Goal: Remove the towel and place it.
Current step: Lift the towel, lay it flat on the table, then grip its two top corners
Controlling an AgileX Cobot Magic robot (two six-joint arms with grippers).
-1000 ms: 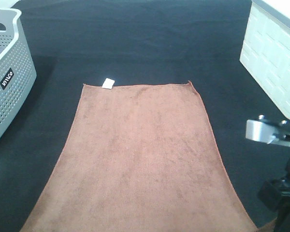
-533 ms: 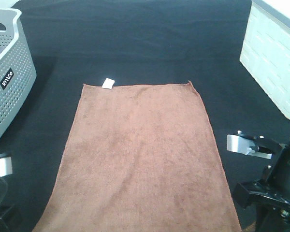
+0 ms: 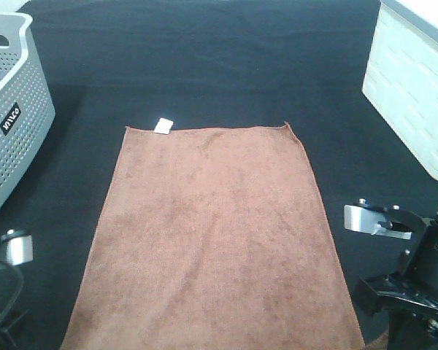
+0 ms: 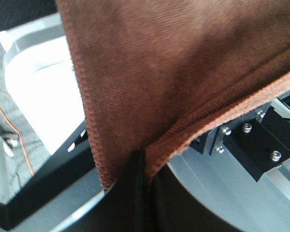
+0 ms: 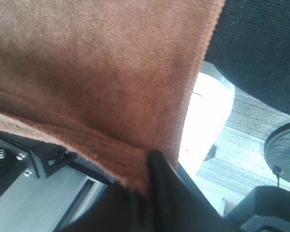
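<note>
Large rectangular reddish-brown microfibre towel [image 3: 212, 233] spread on black table cloth [image 3: 204, 65], small white tag [image 3: 163, 125] at far edge. Tool: left gripper [image 4: 144, 162], right gripper [image 5: 146, 166] pressed together, each pinching 1 near towel corner.

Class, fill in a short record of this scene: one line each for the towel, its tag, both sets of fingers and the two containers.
towel: reddish-brown, spread on the black cloth
tag: white, at the towel's far edge, near its left corner
left fingers: shut on the towel's stitched edge
right fingers: shut on the towel's stitched edge
basket: grey, perforated, left side
bin: white, right side
</note>
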